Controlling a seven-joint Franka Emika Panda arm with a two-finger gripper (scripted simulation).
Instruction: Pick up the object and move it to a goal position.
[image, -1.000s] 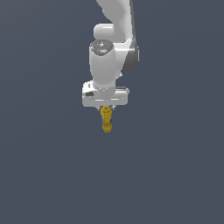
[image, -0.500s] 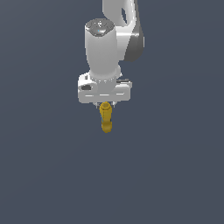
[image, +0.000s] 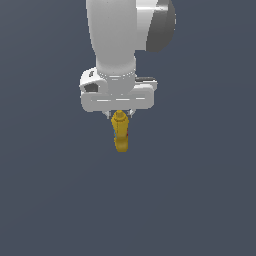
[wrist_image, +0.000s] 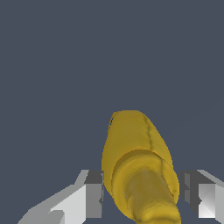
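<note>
The object (image: 121, 133) is a small glossy yellow elongated item that hangs below the white hand against the plain grey ground. Its knobbed upper end sits between the fingers of my gripper (image: 120, 116), which is shut on it. The hand's wide white body covers most of the fingers in the exterior view. From the wrist, the object (wrist_image: 138, 164) fills the space between the two grey-and-white fingertips (wrist_image: 93, 193), and my gripper (wrist_image: 142, 194) presses on it from both sides. No goal marker shows in either view.
A uniform dark grey surface (image: 200, 200) fills both views. The white arm (image: 117, 35) with its dark grey joint cap (image: 162, 27) takes up the top middle of the exterior view.
The arm and hand look steadily larger in the exterior view, so they have come closer to that camera. The yellow object has stayed in the grip, slightly bigger in the picture.
</note>
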